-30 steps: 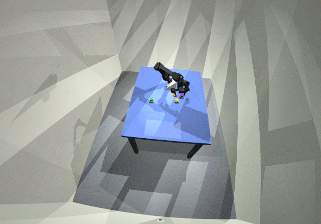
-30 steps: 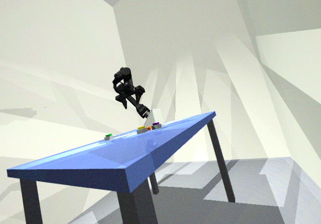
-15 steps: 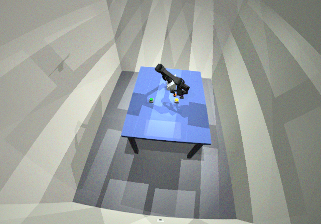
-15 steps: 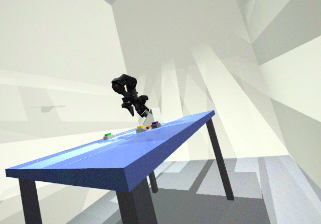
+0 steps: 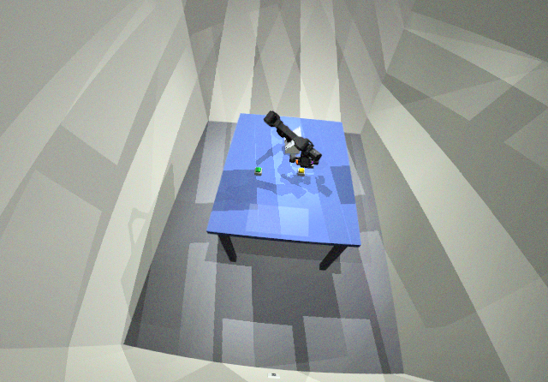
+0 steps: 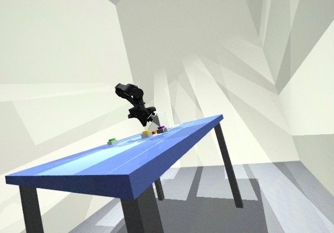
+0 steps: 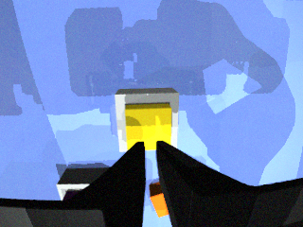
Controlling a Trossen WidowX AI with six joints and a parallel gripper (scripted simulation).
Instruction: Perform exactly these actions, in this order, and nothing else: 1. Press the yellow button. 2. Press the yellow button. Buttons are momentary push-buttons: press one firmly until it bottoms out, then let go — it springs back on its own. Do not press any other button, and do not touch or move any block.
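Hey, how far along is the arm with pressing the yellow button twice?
No press shows as done: the yellow button sits raised in its grey housing. In hand is the approach: the gripper is shut and empty, its tips aimed at the button from above. Whether it touches yet is unclear. Both presses appear left; the orange block sits close beneath the gripper.

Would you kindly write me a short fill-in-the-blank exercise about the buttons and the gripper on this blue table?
1. In the wrist view, the black parallel-jaw gripper points at the square ____ button.
2. The gripper's fingers are nearly ____, with nothing between them.
3. The button standing apart from the others is the ____ one.
4. The small orange block lies on the ____ table.

Missing words: yellow; shut; green; blue
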